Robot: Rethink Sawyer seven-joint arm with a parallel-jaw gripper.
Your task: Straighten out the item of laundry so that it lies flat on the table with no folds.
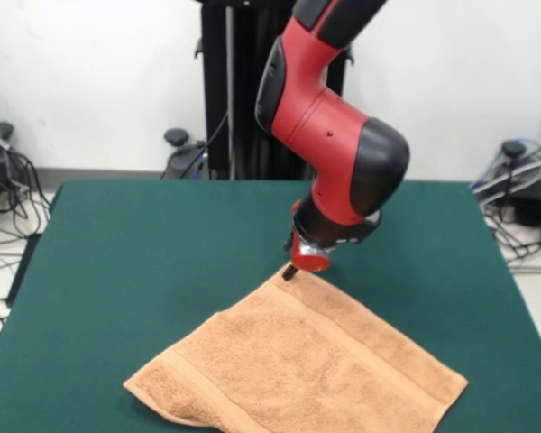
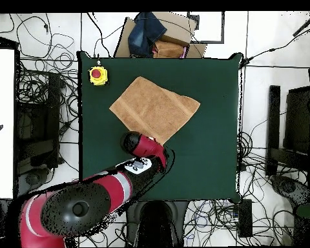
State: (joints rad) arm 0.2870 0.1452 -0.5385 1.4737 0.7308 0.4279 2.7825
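Peach-orange terry towel (image 1: 298, 365) lies spread on the green table (image 1: 144, 262), turned diagonally, woven band stripes visible near its short ends. In the overhead view the towel (image 2: 155, 108) sits in the upper-middle of the table (image 2: 209, 161), well apart from a yellow box with a red button (image 2: 97, 75) at one corner. Red-and-black arm (image 1: 334, 135) reaches down; gripper (image 1: 291, 270) is at the towel's far corner, at or just above the cloth. Cannot tell whether it is open or closed.
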